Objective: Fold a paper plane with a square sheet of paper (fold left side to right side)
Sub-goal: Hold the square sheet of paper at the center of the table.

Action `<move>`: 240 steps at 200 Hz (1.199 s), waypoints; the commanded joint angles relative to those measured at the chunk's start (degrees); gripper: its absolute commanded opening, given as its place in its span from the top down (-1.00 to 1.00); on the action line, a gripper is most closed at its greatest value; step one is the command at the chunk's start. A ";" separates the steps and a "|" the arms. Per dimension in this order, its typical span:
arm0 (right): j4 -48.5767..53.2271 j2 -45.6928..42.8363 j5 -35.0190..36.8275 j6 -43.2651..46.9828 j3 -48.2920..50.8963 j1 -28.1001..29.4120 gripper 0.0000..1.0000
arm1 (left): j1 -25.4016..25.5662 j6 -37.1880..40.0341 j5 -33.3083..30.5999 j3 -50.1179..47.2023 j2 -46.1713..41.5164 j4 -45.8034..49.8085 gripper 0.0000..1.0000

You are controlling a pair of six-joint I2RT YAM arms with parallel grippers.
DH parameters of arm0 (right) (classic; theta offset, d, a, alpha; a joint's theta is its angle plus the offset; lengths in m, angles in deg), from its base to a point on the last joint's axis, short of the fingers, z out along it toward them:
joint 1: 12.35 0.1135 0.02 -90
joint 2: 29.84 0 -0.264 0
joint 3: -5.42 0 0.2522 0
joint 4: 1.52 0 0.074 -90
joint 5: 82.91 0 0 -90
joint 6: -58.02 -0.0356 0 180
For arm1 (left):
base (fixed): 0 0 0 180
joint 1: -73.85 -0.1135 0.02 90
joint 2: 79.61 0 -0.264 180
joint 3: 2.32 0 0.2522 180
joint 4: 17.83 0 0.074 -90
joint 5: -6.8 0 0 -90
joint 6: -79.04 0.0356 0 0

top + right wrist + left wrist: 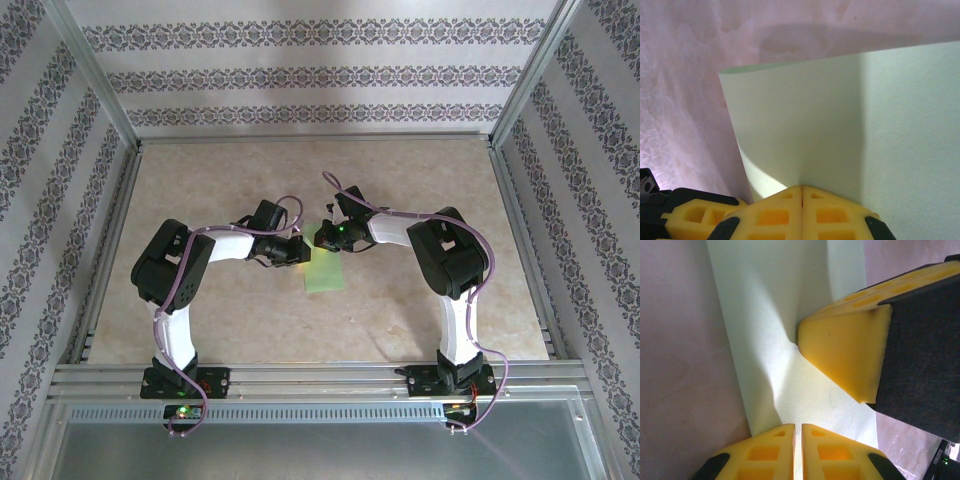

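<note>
I am noting the left pincer (801, 452) pointing in from the left toward the middle of the worktop (240, 320). Its yellow fingers are standing almost together, with only a hairline slit between them. They are hanging over one edge of the light green sheet of paper (326, 275), and I cannot tell whether any paper is being pinched. The sheet is lying near the centre of the worktop, between the two pincers, and from above it is showing as a narrow strip. In the left wrist view a soft crease is running out from the spot where the right pincer (801, 194) is pressing its tips onto the paper. That pincer is pointing in from the right with its fingers fully closed. In its own view a flap of the sheet is rising just ahead of the tips, casting a shadow on the worktop behind it.
</note>
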 commanded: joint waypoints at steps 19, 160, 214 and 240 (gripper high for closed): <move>2.99 -0.47 0.80 -0.13 -1.44 0.59 0.83 | 1.85 0.30 -4.37 -0.54 1.54 3.11 0.75; 4.45 -14.51 -0.33 -0.07 13.13 2.54 1.00 | 4.89 -4.36 -10.67 2.36 1.79 7.43 0.78; 5.20 -10.15 -0.11 0.80 11.82 3.04 1.00 | 5.19 -4.71 -10.19 2.74 1.60 7.59 0.78; 7.78 -8.56 1.16 2.14 11.36 3.00 1.00 | 5.07 -5.60 -9.23 3.44 0.48 6.65 0.77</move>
